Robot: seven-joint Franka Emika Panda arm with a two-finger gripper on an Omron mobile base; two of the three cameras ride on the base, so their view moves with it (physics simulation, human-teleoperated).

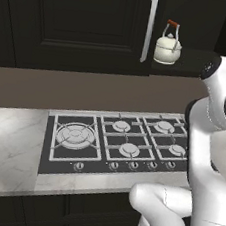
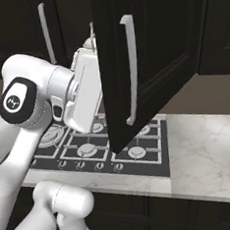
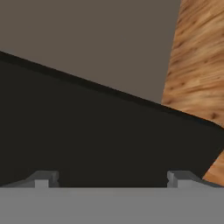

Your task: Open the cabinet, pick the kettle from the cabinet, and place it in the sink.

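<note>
The cream-white kettle (image 1: pixel 168 46) with its reddish-brown handle bar stands on the shelf of the dark cabinet (image 1: pixel 76 24), just right of the closed left door's silver handle (image 1: pixel 148 29). The cabinet's right door (image 2: pixel 156 54) is swung open toward me, its long handle (image 2: pixel 130 69) facing out. My white hand (image 2: pixel 87 87) hovers left of that open door, below and in front of the kettle, whose top (image 2: pixel 88 42) peeks above it. In the hand view my gripper (image 3: pixel 111 180) is open with nothing between its fingertips (image 3: pixel 43 179), facing a dark surface. The sink is out of view.
A black gas hob (image 1: pixel 116 140) with several burners is set into the white marble counter (image 1: pixel 9 147) under the cabinet. The open door hangs over the hob's right part. Dark drawer fronts (image 2: pixel 194 213) run below the counter. Wooden floor (image 3: pixel 197 52) shows at the hand view's right.
</note>
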